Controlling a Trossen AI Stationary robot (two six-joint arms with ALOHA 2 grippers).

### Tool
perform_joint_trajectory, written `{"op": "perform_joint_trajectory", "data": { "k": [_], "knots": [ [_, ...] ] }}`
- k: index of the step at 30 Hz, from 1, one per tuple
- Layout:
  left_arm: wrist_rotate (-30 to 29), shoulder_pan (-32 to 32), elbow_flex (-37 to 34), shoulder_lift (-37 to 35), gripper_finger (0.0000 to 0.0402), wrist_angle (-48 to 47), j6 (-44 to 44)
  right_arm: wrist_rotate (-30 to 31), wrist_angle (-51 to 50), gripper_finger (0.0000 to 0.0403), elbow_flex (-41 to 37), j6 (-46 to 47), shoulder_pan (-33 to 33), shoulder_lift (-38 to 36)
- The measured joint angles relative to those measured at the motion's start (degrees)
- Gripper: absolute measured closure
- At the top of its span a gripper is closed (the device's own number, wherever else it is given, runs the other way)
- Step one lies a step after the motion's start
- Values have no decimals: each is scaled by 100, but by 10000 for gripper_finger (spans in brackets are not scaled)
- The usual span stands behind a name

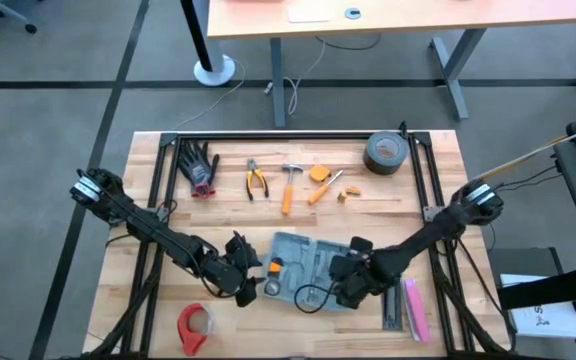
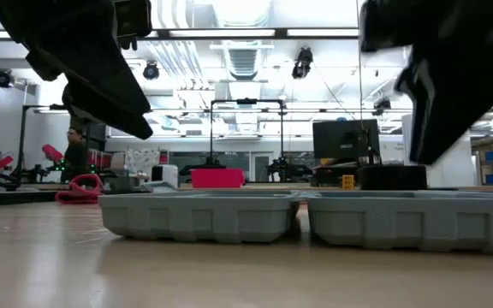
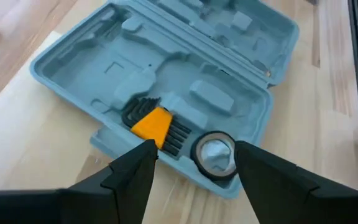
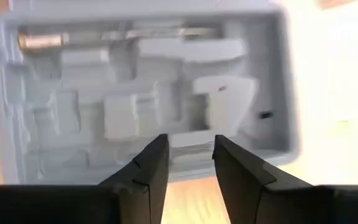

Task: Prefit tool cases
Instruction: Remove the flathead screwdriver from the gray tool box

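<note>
The blue-grey tool case (image 1: 308,262) lies open on the table's middle, both halves (image 2: 204,214) resting flat side by side with the moulded trays (image 3: 166,68) facing up. An orange-and-black hex key set (image 3: 151,121) and a small round silvery thing (image 3: 215,154) sit in slots of one half. A brass-ended tool (image 4: 39,40) lies in the other half (image 4: 148,93). My left gripper (image 3: 194,152) hovers open at the case's left end (image 1: 243,280). My right gripper (image 4: 191,146) hovers open over the right half (image 1: 350,282). Neither touches anything.
Along the far side lie black-and-red gloves (image 1: 200,165), pliers (image 1: 256,180), a hammer (image 1: 290,185), small orange tools (image 1: 320,180) and a grey tape roll (image 1: 386,153). A red tape roll (image 1: 194,325) sits near left; black and pink bars (image 1: 408,303) lie near right.
</note>
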Motion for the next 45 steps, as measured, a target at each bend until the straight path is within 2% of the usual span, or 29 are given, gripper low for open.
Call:
{"op": "perform_joint_trajectory", "data": {
  "k": [4, 9, 14, 19, 23, 29, 42, 45],
  "knots": [
    [143, 74, 14, 0, 186, 45, -55, 444, -302, 286, -15, 525, 183, -184],
    [304, 240, 369, 142, 189, -32, 124, 480, -371, 283, -96, 1076, 286, -214],
    [452, 500, 1119, 509, 183, -708, 773, 488, -293, 293, -171, 1556, 431, -214],
    [457, 835, 1584, 657, 180, -1348, 1236, 677, 326, 304, -279, 1760, 671, -175],
    [664, 1096, 1576, 658, 184, -1403, 1366, 785, 805, 311, -383, 1784, 807, -28],
    [1180, 1321, 1390, 691, 196, -1459, 1360, 844, 795, 317, -462, 2164, 831, 217],
    [1333, 1368, 1381, 691, 193, -1458, 1399, 1094, 888, 301, -470, 3786, 921, 271],
    [1299, 1368, 1381, 711, 192, -1439, 1403, 1104, 1288, 296, -472, 3921, 920, 271]
  ]
}}
